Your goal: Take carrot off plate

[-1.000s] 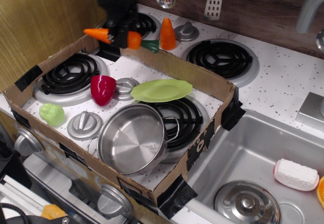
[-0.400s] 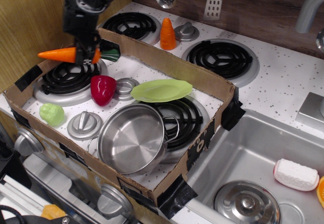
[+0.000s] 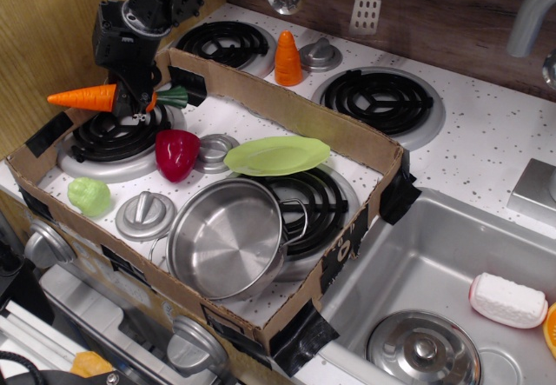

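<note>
Black robot gripper [image 3: 132, 100] jaws clamped on glossy orange plastic carrot [image 3: 87, 97] | carrot airborne above front-left burner | light yellow-green oval plastic plate [image 3: 276, 155] bare, well apart.

One raised camera - looking down obliquely across stove [image 3: 261, 155] and sink [image 3: 434, 281]; fairly near.

1. I see the carrot [image 3: 87, 98]: glossy orange, tapered, dark green stub top. It's lifted off the surface, lying roughly level above the front-left burner, tip pointing left, green end pointing right.
2. I see the plate [image 3: 278, 155]: small oval, light yellow-green, lying flat mid-stove, bare on top, well apart from the carrot.
</note>
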Tool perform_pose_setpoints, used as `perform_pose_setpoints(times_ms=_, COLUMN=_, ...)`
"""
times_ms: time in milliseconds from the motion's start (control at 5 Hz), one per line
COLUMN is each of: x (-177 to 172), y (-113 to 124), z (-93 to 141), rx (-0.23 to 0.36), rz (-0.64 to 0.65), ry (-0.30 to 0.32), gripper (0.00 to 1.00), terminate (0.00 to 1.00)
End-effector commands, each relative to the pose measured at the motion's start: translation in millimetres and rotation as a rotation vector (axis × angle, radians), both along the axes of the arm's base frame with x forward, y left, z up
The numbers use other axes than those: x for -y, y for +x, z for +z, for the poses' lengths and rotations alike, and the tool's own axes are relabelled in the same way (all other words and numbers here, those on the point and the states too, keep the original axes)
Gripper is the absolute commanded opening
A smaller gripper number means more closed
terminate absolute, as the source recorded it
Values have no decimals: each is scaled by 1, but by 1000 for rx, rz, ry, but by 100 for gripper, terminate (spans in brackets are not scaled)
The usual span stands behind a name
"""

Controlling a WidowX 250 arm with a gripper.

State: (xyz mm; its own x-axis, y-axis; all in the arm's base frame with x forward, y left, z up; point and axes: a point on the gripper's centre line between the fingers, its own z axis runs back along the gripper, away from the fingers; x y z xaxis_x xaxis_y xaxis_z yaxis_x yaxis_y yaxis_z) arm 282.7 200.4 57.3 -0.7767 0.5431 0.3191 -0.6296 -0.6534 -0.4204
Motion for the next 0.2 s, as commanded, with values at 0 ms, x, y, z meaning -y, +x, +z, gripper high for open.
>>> perform_pose_setpoints(times_ms=0, x=-2, y=-9, z=30, rx=90, rz=-158, ry=70, gripper=100, terminate=100)
